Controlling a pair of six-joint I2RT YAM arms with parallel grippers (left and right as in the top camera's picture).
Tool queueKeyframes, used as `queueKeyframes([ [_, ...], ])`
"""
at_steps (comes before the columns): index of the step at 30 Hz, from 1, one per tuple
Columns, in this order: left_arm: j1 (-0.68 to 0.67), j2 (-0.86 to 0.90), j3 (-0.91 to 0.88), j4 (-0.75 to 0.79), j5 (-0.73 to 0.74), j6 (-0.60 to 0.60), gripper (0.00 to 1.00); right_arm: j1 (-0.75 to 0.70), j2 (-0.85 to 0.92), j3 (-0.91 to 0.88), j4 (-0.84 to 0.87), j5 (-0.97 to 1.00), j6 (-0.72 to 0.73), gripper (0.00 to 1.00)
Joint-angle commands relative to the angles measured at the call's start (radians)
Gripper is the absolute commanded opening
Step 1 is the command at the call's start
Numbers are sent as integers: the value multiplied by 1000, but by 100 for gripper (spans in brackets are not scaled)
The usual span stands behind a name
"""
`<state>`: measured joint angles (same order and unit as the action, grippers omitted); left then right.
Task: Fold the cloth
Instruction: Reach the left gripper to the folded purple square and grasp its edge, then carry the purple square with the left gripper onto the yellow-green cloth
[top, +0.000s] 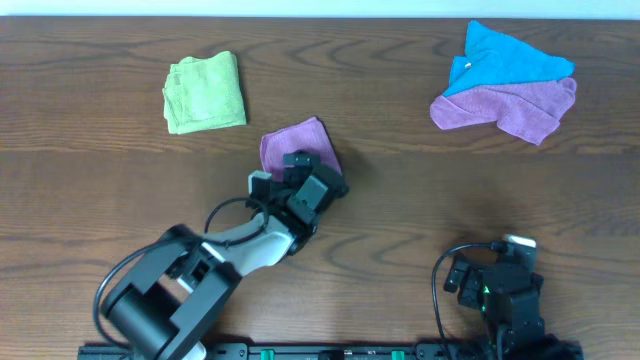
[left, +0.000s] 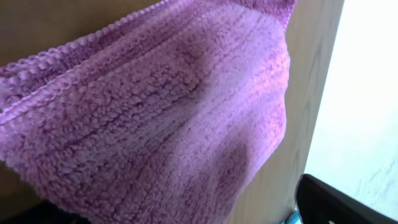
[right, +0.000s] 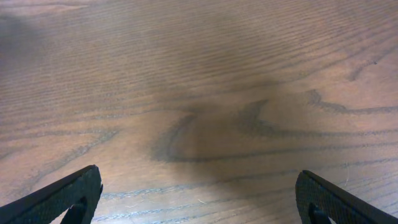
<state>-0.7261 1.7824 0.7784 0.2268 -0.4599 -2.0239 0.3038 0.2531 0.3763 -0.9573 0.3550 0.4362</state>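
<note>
The cloth (top: 298, 140), a purple one folded into a small square, lies on the table (top: 400, 210) right of the green cloth (top: 205, 92) and nearer the robot than it. The left gripper (top: 303, 168) sits over the edge of the cloth that faces away from the green cloth, so its head covers that edge in the overhead view. From the left wrist the cloth (left: 155, 124) fills about half the view, pressed close to the lens, with its ribbed hem running along the top. Only a dark part of one finger (left: 329, 199) shows in the lower right corner. The jaws are still open, not closed on the fabric but merely over it.

The right gripper (top: 497, 262) is far right of the green cloth, well apart from every cloth and close to the robot's edge of the table. In its wrist view the right gripper (right: 198, 177) has its jaws spread wide, with only bare wood between them.

There are four cloths in all. Two are purple, one is green and one is blue. The green one is folded flat. The blue cloth (top: 505, 58) lies crumpled far right of the green cloth, overlapping the top of the second purple cloth (top: 505, 110). Both arms are in view.
</note>
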Motion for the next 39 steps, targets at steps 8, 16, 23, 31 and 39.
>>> queueKeyframes([
  [8,24,120,17,-34,-19,-60,6,-9,-5,-1,-1,7,-14,99],
  [16,27,22,17,37,-128,-60,6,-9,-5,-1,-1,7,-14,99],
  [23,68,-210,18,40,-209,-60,6,-9,-5,-1,-1,7,-14,99],
  [31,219,-359,58,89,-188,-60,7,-9,-5,-1,-2,7,-14,99],
  [39,455,-301,170,55,49,-4,7,-9,-5,-1,-2,7,-14,99],
])
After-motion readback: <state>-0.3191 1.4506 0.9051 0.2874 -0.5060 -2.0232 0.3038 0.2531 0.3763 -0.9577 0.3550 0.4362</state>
